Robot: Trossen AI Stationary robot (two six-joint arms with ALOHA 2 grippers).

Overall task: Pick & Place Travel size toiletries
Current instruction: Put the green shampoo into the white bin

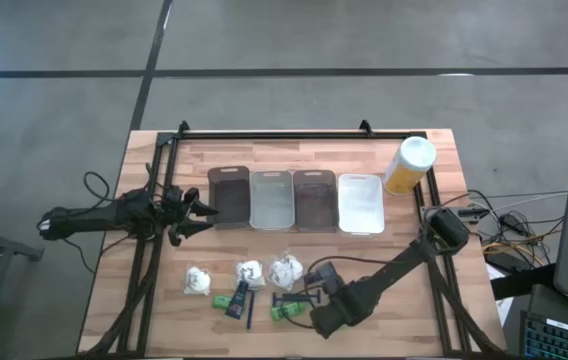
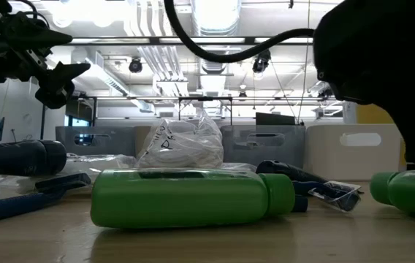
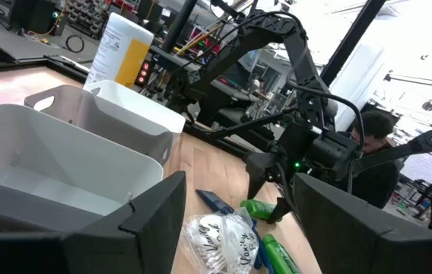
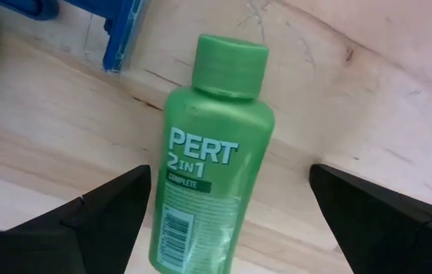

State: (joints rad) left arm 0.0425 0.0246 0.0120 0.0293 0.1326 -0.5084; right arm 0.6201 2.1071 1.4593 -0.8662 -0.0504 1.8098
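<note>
the right gripper [image 4: 227, 209] has its fingers spread wide, one on each side of a green bottle [image 4: 204, 164] lying flat on the table [image 4: 338, 114], not yet touching it. in the high view this bottle [image 1: 286, 312] sits at the near edge, mostly hidden under the gripper, with a blue razor [image 1: 294, 298] beside it. the step in hand looks like the approach to a pick; next it should lower and close across the bottle's body. the left gripper [image 1: 196, 215] waits open by the trays [image 1: 270, 200].
</note>
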